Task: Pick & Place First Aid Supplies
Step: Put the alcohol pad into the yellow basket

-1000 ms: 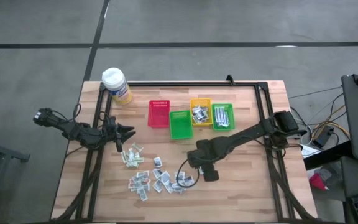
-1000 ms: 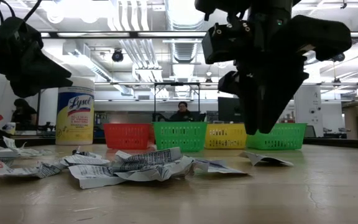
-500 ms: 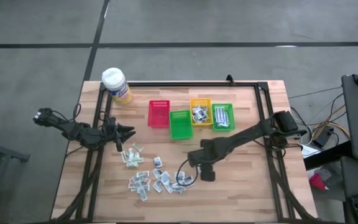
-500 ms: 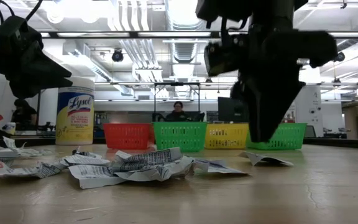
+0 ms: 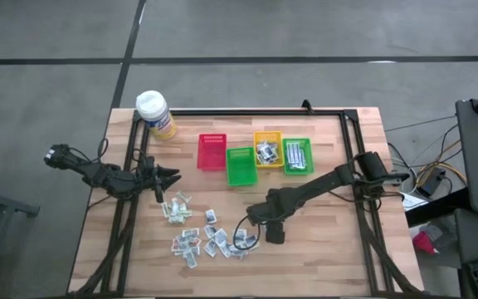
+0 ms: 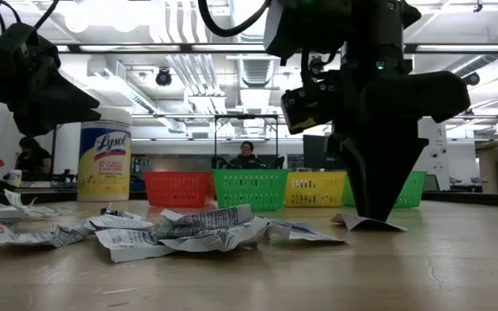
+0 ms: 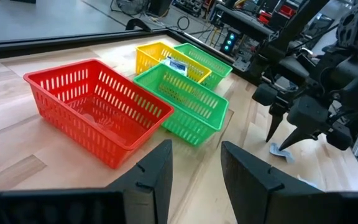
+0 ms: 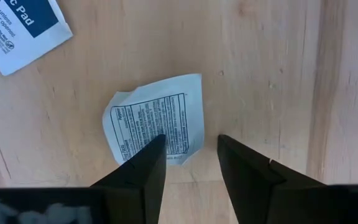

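From above, the wooden table (image 5: 330, 241) fills the middle of the frame. The packets (image 5: 210, 237) lie scattered in its lower centre. Above them sit a red bin (image 5: 212, 151), a green bin (image 5: 241, 166), a yellow bin (image 5: 267, 149) and a second green bin (image 5: 297, 155), the last two holding packets. A wipes tub (image 5: 155, 114) stands at the upper left corner. The left gripper (image 5: 173, 175) hangs at centre left, above the packets. The right gripper (image 5: 260, 235) points down at the right edge of the scatter.

At table height, the right gripper (image 6: 379, 207) stands right of centre, its tips at a lone packet (image 6: 368, 223). The other packets (image 6: 188, 231) spread across the lower left. The left gripper (image 6: 37, 82) shows dark at the upper left.

In the left wrist picture, that gripper's fingers (image 7: 154, 180) are spread with nothing between them, the bins beyond.

In the right wrist picture, its fingers (image 8: 145, 174) are spread above a printed packet (image 8: 157, 127) lying flat at centre; one tip overlaps its edge, but contact cannot be told. Another packet (image 8: 17, 28) lies at the upper left.
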Robot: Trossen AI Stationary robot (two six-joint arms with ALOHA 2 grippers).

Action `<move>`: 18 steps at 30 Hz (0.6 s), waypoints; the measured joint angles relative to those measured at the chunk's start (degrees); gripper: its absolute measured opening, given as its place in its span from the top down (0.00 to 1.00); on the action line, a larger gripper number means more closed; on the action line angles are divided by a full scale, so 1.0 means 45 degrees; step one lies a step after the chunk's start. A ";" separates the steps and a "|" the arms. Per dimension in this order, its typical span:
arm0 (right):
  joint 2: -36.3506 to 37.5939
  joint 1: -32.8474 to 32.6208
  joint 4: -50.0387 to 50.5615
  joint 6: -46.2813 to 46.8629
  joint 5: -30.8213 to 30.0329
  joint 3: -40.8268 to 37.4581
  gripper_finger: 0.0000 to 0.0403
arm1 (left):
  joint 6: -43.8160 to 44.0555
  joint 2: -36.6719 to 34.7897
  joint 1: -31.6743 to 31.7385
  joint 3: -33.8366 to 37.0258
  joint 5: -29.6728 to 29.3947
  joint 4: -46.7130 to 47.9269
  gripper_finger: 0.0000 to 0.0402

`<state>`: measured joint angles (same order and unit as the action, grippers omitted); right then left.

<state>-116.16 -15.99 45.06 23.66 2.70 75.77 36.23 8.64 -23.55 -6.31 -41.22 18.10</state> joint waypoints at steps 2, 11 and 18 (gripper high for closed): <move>-0.0015 0.0005 0.0014 0.0000 0.0005 0.0000 0.65 | 0.0000 0.0000 0.0004 0.0000 -0.0004 -0.0004 0.67; -0.0024 0.0034 0.0172 -0.0013 0.0005 0.0000 0.78 | 0.0000 0.0010 0.0003 0.0000 -0.0004 -0.0004 0.67; -0.0015 0.0044 0.0277 -0.0073 -0.0010 -0.0005 0.90 | 0.0000 0.0010 0.0003 0.0000 -0.0004 -0.0004 0.67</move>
<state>-116.22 -15.79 46.30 23.33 2.66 75.75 36.23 8.69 -23.53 -6.31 -41.23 18.09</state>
